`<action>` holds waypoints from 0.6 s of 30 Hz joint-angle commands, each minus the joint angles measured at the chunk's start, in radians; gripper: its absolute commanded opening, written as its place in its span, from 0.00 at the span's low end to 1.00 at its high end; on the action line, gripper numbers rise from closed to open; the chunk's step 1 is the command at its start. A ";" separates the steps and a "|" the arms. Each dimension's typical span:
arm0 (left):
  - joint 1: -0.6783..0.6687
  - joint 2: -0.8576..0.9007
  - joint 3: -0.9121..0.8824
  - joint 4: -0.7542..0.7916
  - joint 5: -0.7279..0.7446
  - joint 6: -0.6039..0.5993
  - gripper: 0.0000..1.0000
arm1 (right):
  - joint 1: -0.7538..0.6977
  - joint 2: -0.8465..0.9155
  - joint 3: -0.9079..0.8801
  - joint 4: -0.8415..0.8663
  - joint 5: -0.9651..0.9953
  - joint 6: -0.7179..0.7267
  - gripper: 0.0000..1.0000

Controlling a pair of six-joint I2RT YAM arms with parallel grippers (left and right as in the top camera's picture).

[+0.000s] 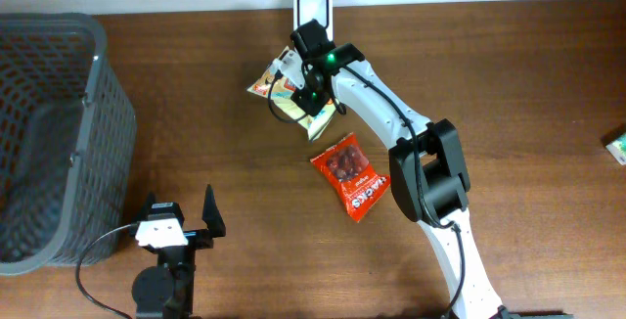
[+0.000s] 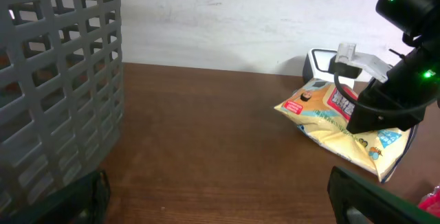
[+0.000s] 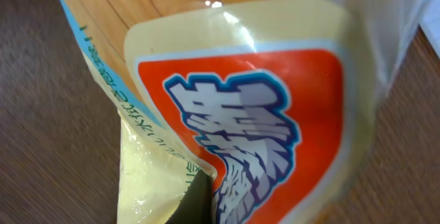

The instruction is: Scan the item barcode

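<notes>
Well, the right gripper (image 1: 315,99) has its jaws drawn together on the yellow snack bag (image 1: 277,82), pinching the middle of the pack. From its wrist camera the bag fills nearly the whole frame: crinkled yellow film with an orange panel and blue-and-white lettering, and one dark fingertip (image 3: 198,203) pressed against it at the bottom edge. Whether the bag is lifted or lies flat on the wood I cannot tell.

Seen from above, the bag sits in the upper middle of the frame, just below and left of the white scanner (image 1: 313,8), which stands at the back edge of the table (image 1: 538,55). The right arm runs from the bottom right corner diagonally up to the bag, with a green light showing near its wrist.

Just below the gripper, toward the centre of the frame, a red snack bag (image 1: 352,177) lies flat on the wood, close beside the arm and apart from the yellow one.

Down in the lower left, the left gripper (image 1: 181,211) has its jaws wide apart with nothing between them. A grey mesh basket (image 1: 98,94) takes up the left edge. At the far right edge a small green and white thing (image 1: 616,146) is cut off by the frame.
</notes>
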 commanded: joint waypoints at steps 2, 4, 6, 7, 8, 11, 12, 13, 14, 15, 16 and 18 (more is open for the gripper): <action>-0.005 -0.004 -0.007 0.002 0.000 -0.005 0.99 | -0.004 -0.003 0.048 -0.003 0.011 0.187 0.04; -0.005 -0.004 -0.007 0.002 0.000 -0.005 0.99 | -0.007 -0.026 0.091 0.013 0.011 0.247 0.04; -0.005 -0.004 -0.007 0.002 0.000 -0.005 0.99 | -0.014 -0.036 0.153 0.032 0.002 0.299 0.04; -0.005 -0.004 -0.007 0.002 0.000 -0.005 0.99 | -0.020 -0.036 0.194 0.044 -0.014 0.316 0.04; -0.005 -0.004 -0.007 0.002 0.000 -0.005 0.99 | -0.028 -0.036 0.216 0.071 -0.048 0.315 0.04; -0.005 -0.004 -0.007 0.002 0.000 -0.005 0.99 | -0.052 -0.036 0.224 0.140 -0.126 0.367 0.04; -0.005 -0.004 -0.007 0.002 0.000 -0.005 0.99 | -0.065 -0.036 0.224 0.161 -0.159 0.393 0.04; -0.005 -0.004 -0.007 0.002 0.000 -0.005 0.99 | -0.075 -0.034 0.223 0.177 -0.185 0.411 0.04; -0.005 -0.004 -0.007 0.002 0.000 -0.005 0.99 | -0.086 -0.034 0.221 0.193 -0.208 0.428 0.04; -0.005 -0.004 -0.007 0.002 0.000 -0.005 0.99 | -0.113 -0.034 0.216 0.262 -0.225 0.492 0.04; -0.005 -0.004 -0.007 0.002 0.000 -0.005 0.99 | -0.122 -0.034 0.216 0.293 -0.226 0.519 0.04; -0.005 -0.004 -0.007 0.002 0.000 -0.005 0.99 | -0.140 -0.034 0.216 0.373 -0.226 0.583 0.04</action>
